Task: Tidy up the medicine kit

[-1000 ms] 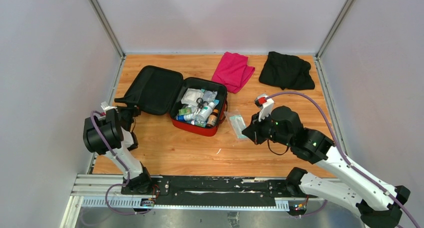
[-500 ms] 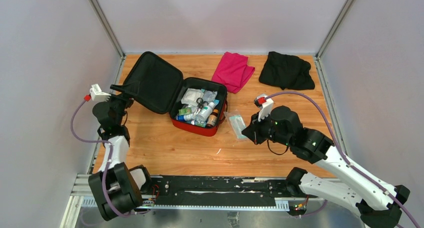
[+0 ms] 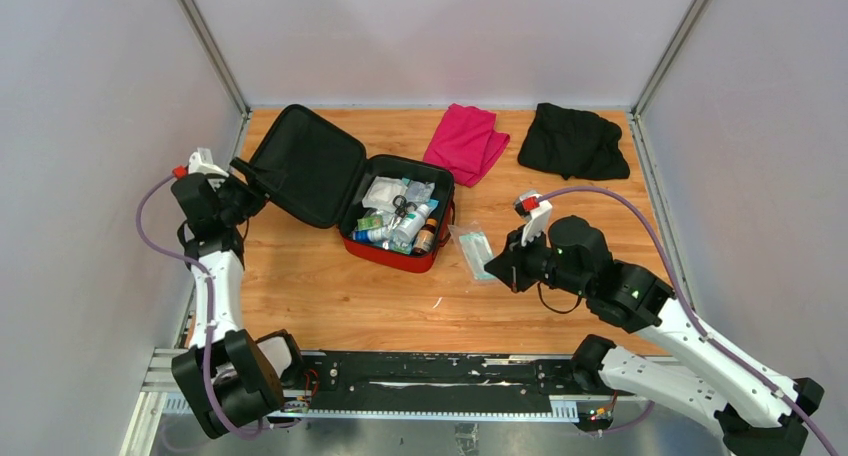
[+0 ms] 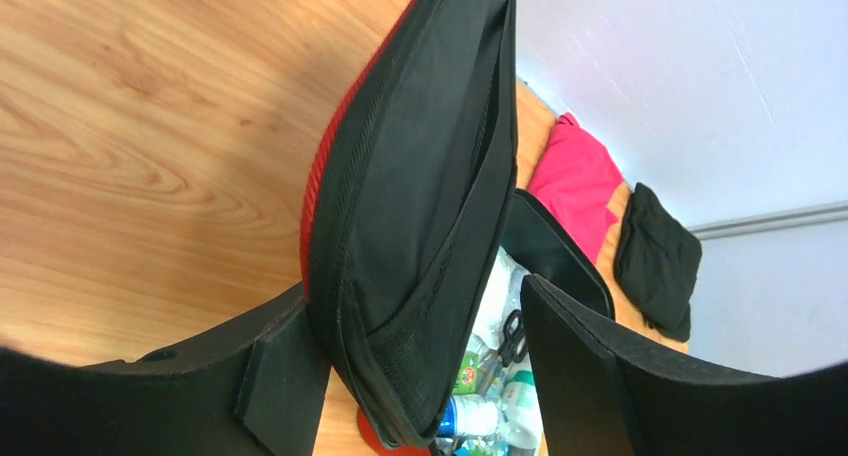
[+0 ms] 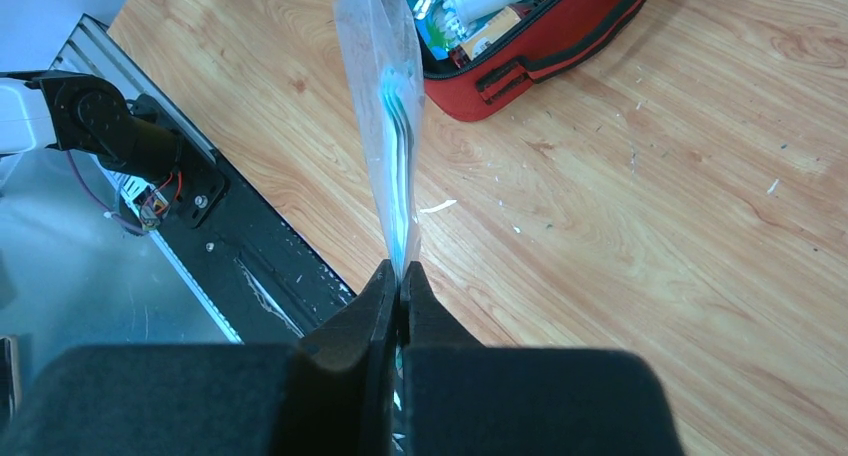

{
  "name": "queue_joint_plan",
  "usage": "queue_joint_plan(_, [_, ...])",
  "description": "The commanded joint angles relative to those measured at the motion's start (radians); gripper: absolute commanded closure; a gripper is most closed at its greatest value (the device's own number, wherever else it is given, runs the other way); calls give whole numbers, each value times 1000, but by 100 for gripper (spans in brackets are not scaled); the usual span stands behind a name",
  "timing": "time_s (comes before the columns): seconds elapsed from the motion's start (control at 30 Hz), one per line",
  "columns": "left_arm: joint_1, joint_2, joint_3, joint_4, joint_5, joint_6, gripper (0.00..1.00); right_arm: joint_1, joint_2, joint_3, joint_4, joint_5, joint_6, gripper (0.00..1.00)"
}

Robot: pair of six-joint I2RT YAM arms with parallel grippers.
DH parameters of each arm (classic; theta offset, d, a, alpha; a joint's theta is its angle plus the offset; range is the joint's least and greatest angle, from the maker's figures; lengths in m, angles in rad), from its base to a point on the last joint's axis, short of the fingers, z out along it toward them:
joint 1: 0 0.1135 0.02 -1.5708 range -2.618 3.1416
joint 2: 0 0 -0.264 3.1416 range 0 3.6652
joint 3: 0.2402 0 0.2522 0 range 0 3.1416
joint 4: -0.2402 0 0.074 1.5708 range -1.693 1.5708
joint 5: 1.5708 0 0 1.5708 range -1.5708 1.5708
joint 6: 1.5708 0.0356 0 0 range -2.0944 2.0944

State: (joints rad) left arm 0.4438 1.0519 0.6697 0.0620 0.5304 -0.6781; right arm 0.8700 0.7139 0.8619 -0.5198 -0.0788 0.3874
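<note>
At far left the left arm stands raised, left end effector [image 3: 243, 184] spread open; right end effector [image 5: 400, 276], mid-right, pinches a clear packet [image 5: 395, 126].

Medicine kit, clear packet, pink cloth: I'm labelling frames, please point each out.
medicine kit [image 3: 305, 166], top external view, black lining of its raised lid.
clear packet [image 5: 392, 126], right wrist view, middle of the bag.
pink cloth [image 3: 466, 141], top external view, centre of the fold.

Labels of the contents [image 3: 400, 221] in the medicine kit [image 3: 392, 257], illegibly small from above.
</note>
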Motion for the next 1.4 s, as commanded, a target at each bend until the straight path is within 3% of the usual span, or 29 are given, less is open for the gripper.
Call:
queue_joint_plan(0.0, [4, -22, 88, -185, 39, 120, 29, -11, -7, -14, 4, -16, 29, 100])
queue_joint_plan(0.37, [3, -8, 140, -165, 95, 88, 33, -11, 2, -15, 6, -23, 49, 100])
queue_joint_plan(0.8, [-51, 5, 282, -317, 17, 198, 35, -11, 35, -15, 14, -29, 39, 100])
queue_joint_plan(1.0, [-94, 1, 335, -407, -83, 276, 42, -11, 39, -27, 25, -32, 44, 100])
queue_joint_plan(1.37, [-124, -19, 355, -445, -141, 306, 53, -10, 48, -26, 31, -39, 41, 100])
